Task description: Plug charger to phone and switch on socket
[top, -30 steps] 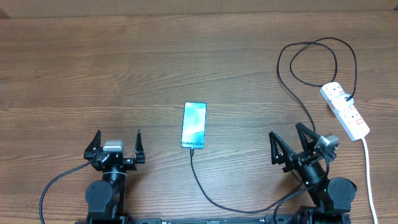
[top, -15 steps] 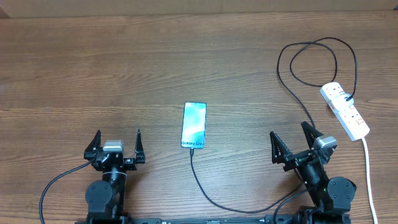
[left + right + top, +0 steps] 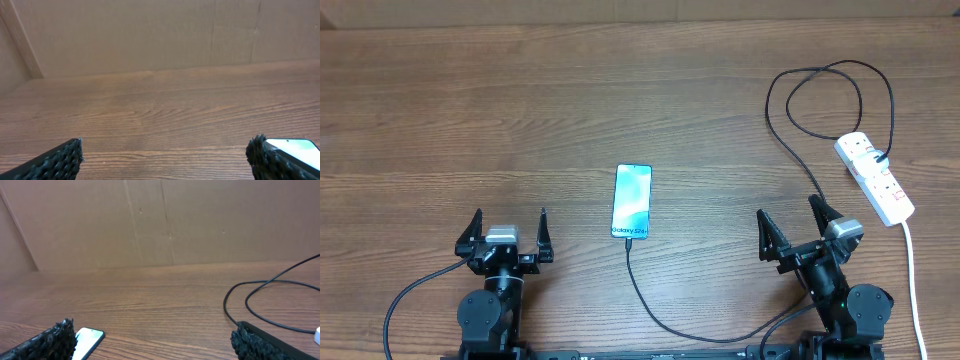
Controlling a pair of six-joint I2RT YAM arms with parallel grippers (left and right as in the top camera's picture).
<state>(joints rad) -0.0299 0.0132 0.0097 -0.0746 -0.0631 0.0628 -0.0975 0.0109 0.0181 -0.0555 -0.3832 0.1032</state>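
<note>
Where the wooden table (image 3: 470, 100) has its middle, the phone (image 3: 632, 201) lies flat, screen lit. The charger (image 3: 630, 258) meets its near edge, runs right and loops up to the socket (image 3: 875, 178) at the far right. Left gripper (image 3: 510, 216) and right gripper (image 3: 787, 207): jaws spread wide, empty, flanking the phone, well apart from it.

On your brown wooden worktop (image 3: 470, 110): slim rectangular phone (image 3: 632, 201) at centre; white elongated power strip (image 3: 875, 178) far right; thin black charger cable (image 3: 636, 282) running between them.
</note>
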